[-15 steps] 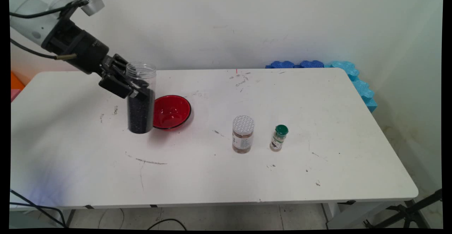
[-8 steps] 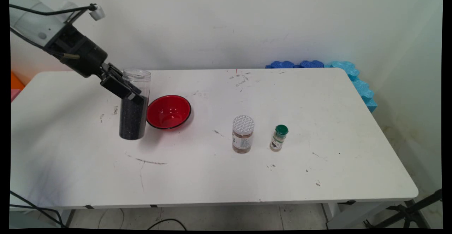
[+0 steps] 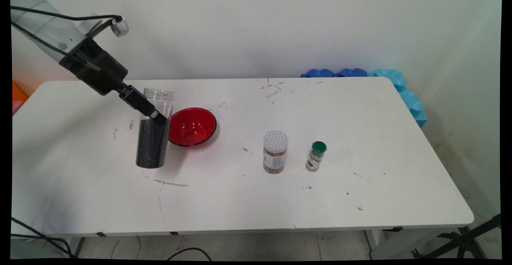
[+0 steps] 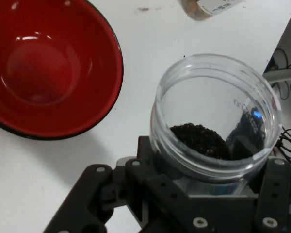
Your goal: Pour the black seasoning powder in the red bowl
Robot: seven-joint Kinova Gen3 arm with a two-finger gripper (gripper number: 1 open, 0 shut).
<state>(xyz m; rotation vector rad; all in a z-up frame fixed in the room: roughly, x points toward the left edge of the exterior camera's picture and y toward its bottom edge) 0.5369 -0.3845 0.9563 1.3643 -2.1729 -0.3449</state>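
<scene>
We see a clear, lidless plastic jar point(image 3: 154, 133) of dark granules standing upright toward the table's point(image 3: 360, 109) left end, beside a glossy red bowl point(image 3: 193, 126). Bare tabletop stretches toward the near edge. The gripper point(image 3: 154, 115) is closed around the jar's upper wall, fingers point(image 4: 242, 145) pressing either side.

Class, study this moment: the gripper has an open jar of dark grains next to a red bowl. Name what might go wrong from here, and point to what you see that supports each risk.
1. The clear jar has no lid, so a tilt could spill the dark grains onto the white table.
2. The gripper holds it high up, so the jar may swing or slip.
3. The red bowl sits close beside it, so the jar could knock it.
</scene>
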